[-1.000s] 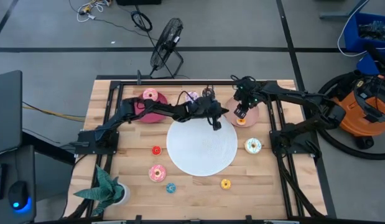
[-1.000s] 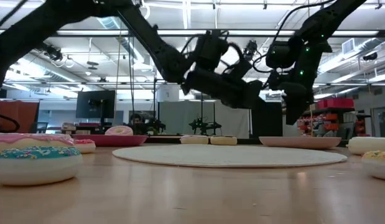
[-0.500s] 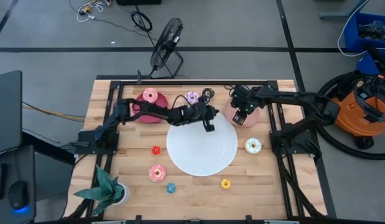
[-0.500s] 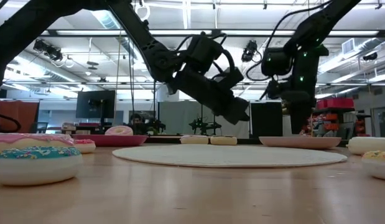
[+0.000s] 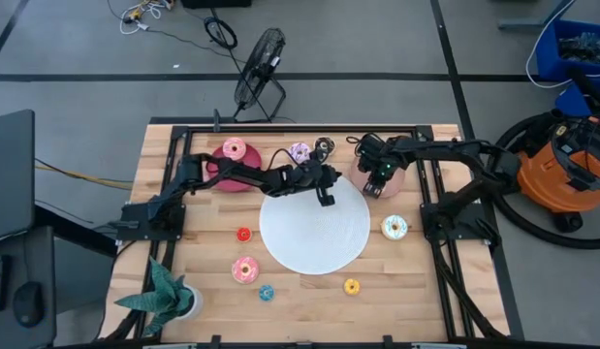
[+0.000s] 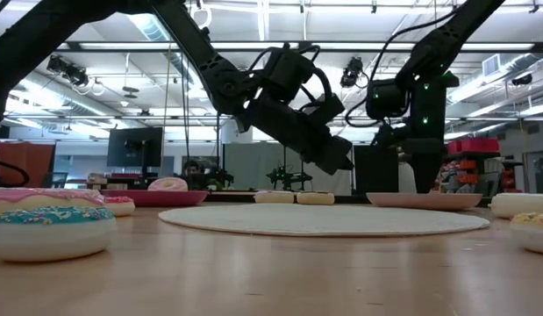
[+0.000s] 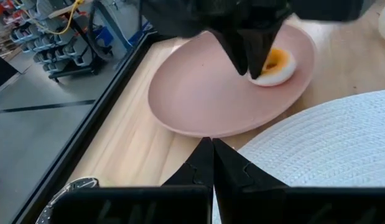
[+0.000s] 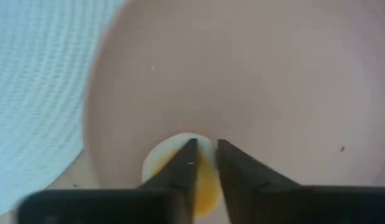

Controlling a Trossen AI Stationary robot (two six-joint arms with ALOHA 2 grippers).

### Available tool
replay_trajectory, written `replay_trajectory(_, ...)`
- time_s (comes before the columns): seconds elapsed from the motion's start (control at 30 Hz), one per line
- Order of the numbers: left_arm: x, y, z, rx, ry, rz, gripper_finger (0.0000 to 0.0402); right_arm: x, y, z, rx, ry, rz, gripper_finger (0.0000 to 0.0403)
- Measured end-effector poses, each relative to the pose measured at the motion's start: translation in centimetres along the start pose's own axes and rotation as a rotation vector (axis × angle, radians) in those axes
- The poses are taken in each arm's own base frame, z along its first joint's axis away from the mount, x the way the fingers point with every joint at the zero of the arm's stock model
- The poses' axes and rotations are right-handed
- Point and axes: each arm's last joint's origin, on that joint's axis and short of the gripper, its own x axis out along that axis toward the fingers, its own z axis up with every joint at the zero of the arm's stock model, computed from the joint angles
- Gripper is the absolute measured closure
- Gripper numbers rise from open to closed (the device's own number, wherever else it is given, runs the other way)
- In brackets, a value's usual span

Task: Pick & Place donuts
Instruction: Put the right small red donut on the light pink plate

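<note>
My right gripper [image 5: 377, 181] is down over the salmon-pink plate [image 5: 402, 180] at the table's far right, shut on a tiny orange-topped donut [image 7: 278, 62]. My left gripper [image 5: 326, 197] hangs shut and empty above the far edge of the big white disc [image 5: 314, 233]. A pink donut [image 5: 232, 148] lies on the crimson plate. The purple donut [image 5: 300, 151] and the chocolate-brown donut [image 5: 324, 146] lie on the far table edge. The white [image 5: 394, 228], pink [image 5: 245, 269], red [image 5: 243, 234], blue [image 5: 267, 292] and yellow [image 5: 351, 286] donuts lie on the wood around the disc. My right gripper comes from above, pointing down, with its fingers [image 8: 187, 163] closed to a narrow gap on the tiny donut's ring [image 8: 208, 184]. One finger stands over the middle of the donut and the other at its outer rim. The donut's pale underside [image 7: 270, 77] rests on the salmon-pink plate.
A green toy plant [image 5: 169, 296] stands at the near left corner. Black frame rails run along the table's left, right and far edges. Bare wood lies near the front edge between the small donuts. Beyond the far edge a fan stands on the floor.
My right gripper has come down onto the salmon-pink plate, bringing its fingertips to plate level. My left gripper dropped lower and drew a little toward the table's left over the white disc's far edge, then stayed still.
</note>
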Motion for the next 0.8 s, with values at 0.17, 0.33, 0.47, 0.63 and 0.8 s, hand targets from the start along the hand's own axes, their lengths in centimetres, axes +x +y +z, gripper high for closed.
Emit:
replay_trajectory(0.17, 0.0, 0.0, 0.0, 0.000, -0.001, 0.000, 0.0399, -1.0, 0.1, -0.1, -0.003, -0.044, 0.006, 0.0388)
replay_trajectory(0.33, 0.0, 0.0, 0.0, -0.002, -0.003, 0.000, 0.0399, -2.7, -0.1, 0.3, 0.016, -0.191, -0.068, 0.0399)
replay_trajectory(0.47, 0.0, 0.1, 0.0, -0.021, -0.004, 0.000, 0.0399, -4.2, 0.7, 1.2, -0.039, -0.462, -0.092, 0.0400)
replay_trajectory(0.63, 0.2, 1.0, 0.3, -0.110, -0.075, -0.080, 0.0382, -4.0, 2.9, 0.5, -0.142, -0.725, -0.071, 0.0401)
replay_trajectory(0.8, 0.5, 2.3, 0.4, -0.204, -0.154, -0.201, 0.0301, -3.0, 3.9, -1.0, -0.145, -0.833, -0.137, 0.0402)
